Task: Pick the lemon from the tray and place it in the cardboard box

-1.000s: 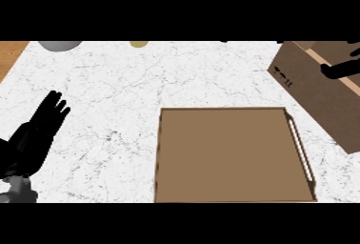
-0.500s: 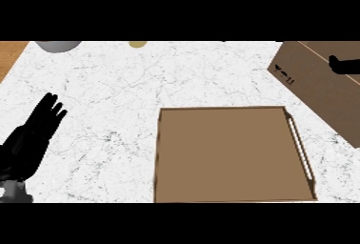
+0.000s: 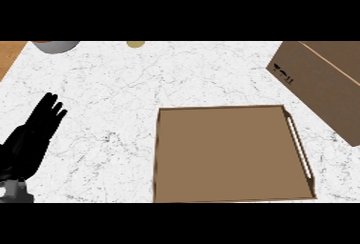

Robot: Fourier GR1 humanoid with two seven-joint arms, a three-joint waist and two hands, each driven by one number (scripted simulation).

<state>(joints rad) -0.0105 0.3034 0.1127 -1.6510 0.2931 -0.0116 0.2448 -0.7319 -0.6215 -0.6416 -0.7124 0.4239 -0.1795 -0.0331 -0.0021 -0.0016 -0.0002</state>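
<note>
At the far left of the head view the left hand [image 3: 36, 131] lies low over the white marble counter [image 3: 112, 95], fingers straight and together, pointing up and away, holding nothing; it reads as a resting hand, well apart from everything else. Along the top edge, left of centre, a grey round vessel [image 3: 56, 45] is cut off by the frame, and a little to its right sits a small yellowish round thing [image 3: 135, 44], also mostly cut off; it could be the lemon, but too little of it shows to say so. Centre to right, the brown tray [image 3: 163, 157] fills the lower part of the counter, with a pale slot handle down its right wall, and nothing lies on its floor. Further right, at the upper corner, the cardboard box [image 3: 320, 81] stands tilted to the view, its printed side facing the tray, its inside hidden from here. The right hand shows nowhere, so whether it is open or closed round anything cannot be told. With no lemon on the tray, my judgement is that the fruit is either hidden in the box or carried out of view, so the pick seems done. If the placing is in hand, doing it well means releasing low inside the box so the round fruit does not bounce out, then lifting straight up clear of the walls.
</note>
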